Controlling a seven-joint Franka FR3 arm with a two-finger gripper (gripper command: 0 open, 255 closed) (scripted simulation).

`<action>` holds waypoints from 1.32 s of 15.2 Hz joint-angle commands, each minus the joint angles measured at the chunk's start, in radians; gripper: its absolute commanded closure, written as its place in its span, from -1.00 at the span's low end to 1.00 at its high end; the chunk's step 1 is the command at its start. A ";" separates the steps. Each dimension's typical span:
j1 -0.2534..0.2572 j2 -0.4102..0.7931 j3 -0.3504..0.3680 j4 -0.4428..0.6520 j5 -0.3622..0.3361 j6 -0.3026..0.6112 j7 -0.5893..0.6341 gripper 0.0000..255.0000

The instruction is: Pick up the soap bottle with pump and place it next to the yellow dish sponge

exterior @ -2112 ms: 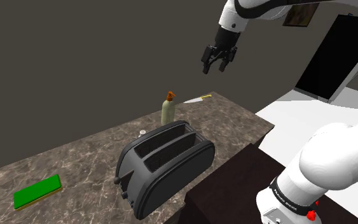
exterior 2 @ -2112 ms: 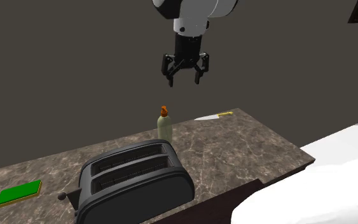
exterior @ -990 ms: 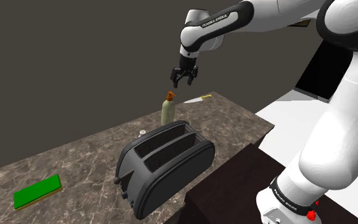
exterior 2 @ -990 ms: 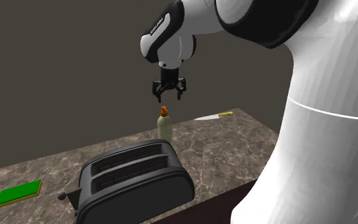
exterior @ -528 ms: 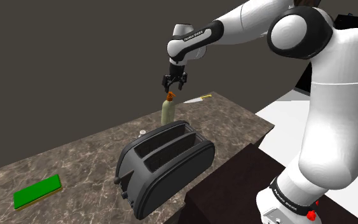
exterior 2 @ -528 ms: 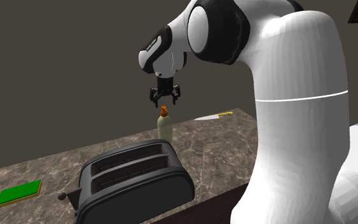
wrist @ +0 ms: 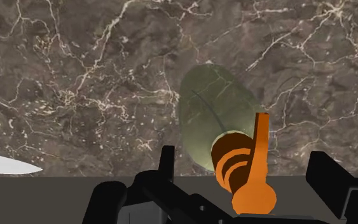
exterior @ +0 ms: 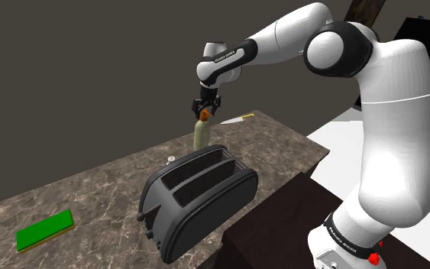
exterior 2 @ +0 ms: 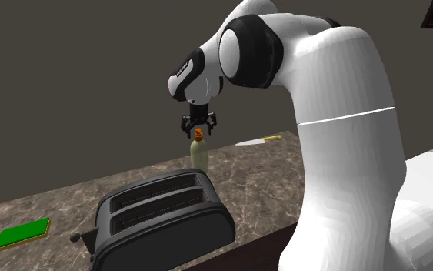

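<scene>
the white arm rises from its stand at the shoulder view's lower right and bends up and over to the left, reaching down toward the far side of the counter. the counter is dark brown marble with pale veins and runs along a plain dark wall. a black two-slot toaster sits at the near edge of the counter, its slots facing up. far toward the shoulder view's left lies the sponge, flat, green on top with a yellow edge. the bottle stands upright on the counter behind the toaster, close to the wall and well apart from the sponge, with the toaster between the two. it is pale olive and see-through, with an orange pump on top. a knife with a white blade and yellowish handle lies flat further along the counter, to the shoulder view's right of the bottle. the gripper points straight down right over the bottle. in the wrist view its fingers stand apart on either side of the pump, not closed on it, so the bottle is not gripped.
</scene>
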 commanded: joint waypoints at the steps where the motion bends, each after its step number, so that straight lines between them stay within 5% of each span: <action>1: 0.002 0.011 0.000 -0.005 0.000 0.016 0.003 -1.00; 9: 0.002 0.011 0.000 -0.005 0.000 0.016 0.003 -1.00; 10: 0.002 0.011 0.000 -0.005 0.000 0.016 0.003 1.00; 20: 0.002 0.004 0.000 -0.002 0.000 0.006 0.003 1.00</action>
